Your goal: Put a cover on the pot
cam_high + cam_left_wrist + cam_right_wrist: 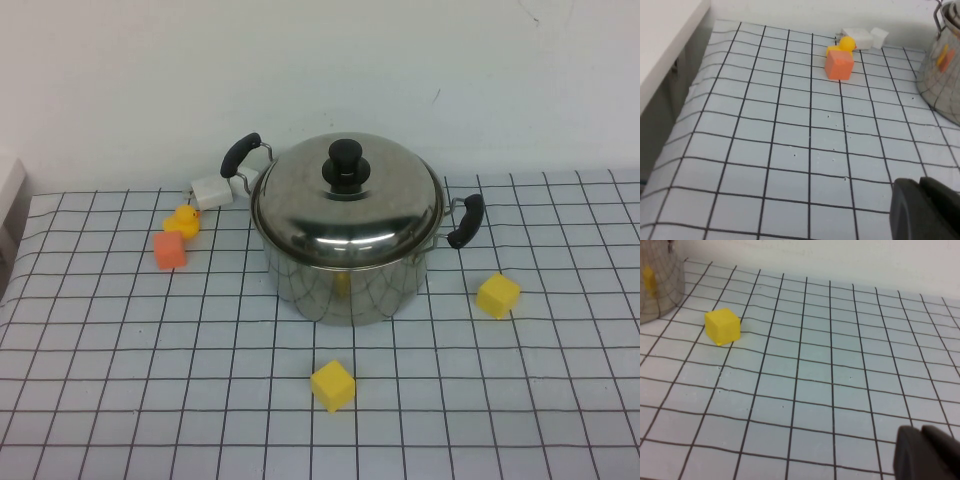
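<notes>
The shiny steel pot (345,285) stands in the middle of the checked table, with black side handles at its left (240,153) and right (466,220). A domed steel lid (345,210) with a black knob (344,165) sits on its rim. Neither arm shows in the high view. My left gripper (920,182) is shut and empty, high over the cloth on the left, with the pot's wall (942,80) off to the right. My right gripper (920,432) is shut and empty over the cloth on the right, well away from the pot (657,290).
An orange cube (169,250), a yellow duck (183,219) and a white plug (212,190) lie left of the pot. One yellow cube (332,385) lies in front and another (497,295) to the right. A white ledge (665,35) borders the table's left edge.
</notes>
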Controlling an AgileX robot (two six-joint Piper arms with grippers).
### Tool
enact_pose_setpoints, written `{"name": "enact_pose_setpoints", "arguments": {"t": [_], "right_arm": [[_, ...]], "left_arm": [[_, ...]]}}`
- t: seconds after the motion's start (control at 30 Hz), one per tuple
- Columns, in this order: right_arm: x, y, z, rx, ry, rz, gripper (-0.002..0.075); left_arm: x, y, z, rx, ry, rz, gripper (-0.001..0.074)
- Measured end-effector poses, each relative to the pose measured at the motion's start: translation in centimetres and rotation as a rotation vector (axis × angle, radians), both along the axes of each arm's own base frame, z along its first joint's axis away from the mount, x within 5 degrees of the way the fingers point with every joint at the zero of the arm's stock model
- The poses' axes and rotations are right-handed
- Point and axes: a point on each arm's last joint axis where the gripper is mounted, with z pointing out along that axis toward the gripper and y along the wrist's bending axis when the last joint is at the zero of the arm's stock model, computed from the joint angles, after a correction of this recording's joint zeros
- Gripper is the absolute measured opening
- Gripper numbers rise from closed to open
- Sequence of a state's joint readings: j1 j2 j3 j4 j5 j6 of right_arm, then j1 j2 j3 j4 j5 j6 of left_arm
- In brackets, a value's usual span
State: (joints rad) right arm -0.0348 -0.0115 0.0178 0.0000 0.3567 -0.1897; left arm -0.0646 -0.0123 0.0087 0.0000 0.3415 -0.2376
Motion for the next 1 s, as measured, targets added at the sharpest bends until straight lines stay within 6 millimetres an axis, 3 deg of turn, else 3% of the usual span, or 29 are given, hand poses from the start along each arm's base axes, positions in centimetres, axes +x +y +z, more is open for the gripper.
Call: {"name": "enact_pose_setpoints", "arguments": {"t": [0.43,1.0], "right_arm": [[0.0,0.0,0.0,0.0,0.0,0.0,0.0009],[0.0,0.0,0.0,0.0,0.0,0.0,0.0009]], "left_arm": [[-0.02,-0.28,0.0,0.171,-0.015,-0.105,-0.0001],[-0.02,-0.28,-0.02,0.181,-0.015,-0.108,-0.0001]]}}
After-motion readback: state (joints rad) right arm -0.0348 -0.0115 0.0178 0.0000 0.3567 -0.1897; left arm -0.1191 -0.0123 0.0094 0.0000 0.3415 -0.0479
